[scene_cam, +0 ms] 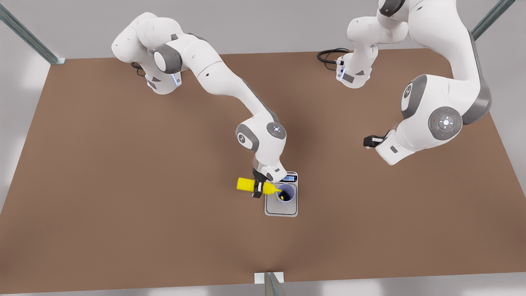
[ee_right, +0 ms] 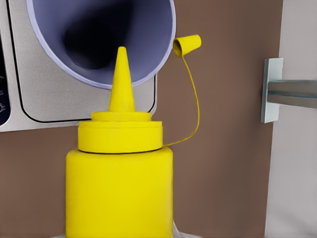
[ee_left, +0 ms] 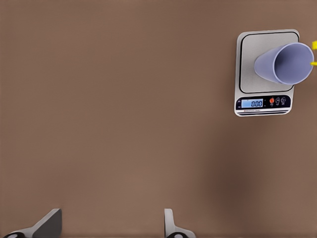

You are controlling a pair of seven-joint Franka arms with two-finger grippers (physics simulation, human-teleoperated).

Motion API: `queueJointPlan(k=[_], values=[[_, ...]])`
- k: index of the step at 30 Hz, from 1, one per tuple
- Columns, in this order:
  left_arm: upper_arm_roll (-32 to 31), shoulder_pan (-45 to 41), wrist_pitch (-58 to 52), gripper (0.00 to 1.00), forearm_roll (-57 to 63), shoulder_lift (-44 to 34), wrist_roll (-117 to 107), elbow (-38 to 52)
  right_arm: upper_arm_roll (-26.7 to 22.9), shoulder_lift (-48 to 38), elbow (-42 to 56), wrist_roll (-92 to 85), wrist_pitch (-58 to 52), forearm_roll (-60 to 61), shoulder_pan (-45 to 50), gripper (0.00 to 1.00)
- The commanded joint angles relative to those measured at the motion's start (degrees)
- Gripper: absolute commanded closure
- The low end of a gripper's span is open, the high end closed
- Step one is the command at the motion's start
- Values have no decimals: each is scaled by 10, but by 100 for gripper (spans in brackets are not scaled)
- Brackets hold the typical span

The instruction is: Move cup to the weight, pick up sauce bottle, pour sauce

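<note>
Yellow sauce bottle (scene_cam: 250, 185) lies tipped sideways in the right gripper (scene_cam: 258, 188), whose fingers are clamped on its body, nozzle over the lavender cup (scene_cam: 286, 193). That cup stands on the weight (scene_cam: 281, 207). Left gripper (ee_left: 111, 228) waits well apart, fingers spread and empty.

A flat brown surface (scene_cam: 123, 185) carries the scene. Lying directly on it is the weight (scene_cam: 281, 205), a white-rimmed scale with a silver platform and a dark panel showing a blue display. It sits just below the right gripper's fingers (scene_cam: 258, 190) and well apart from the left gripper's fingers (ee_left: 171, 225). Both arm bases (scene_cam: 162, 82) stand at the far edge.
</note>
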Motion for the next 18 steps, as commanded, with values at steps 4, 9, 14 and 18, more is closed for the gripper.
queueJointPlan(k=[4,9,14,18], values=[[0,1,1,0,1,-2,1,0,0,-2,0,16,0,-4,0,51],[0,1,1,0,1,-1,1,0,7,-22,-1,18,-1,63,-10,51],[0,5,8,0,1,4,1,9,7,-66,-43,-263,-60,406,-139,51],[1,6,9,0,2,4,1,10,12,-53,-45,-559,-176,626,-281,51]])
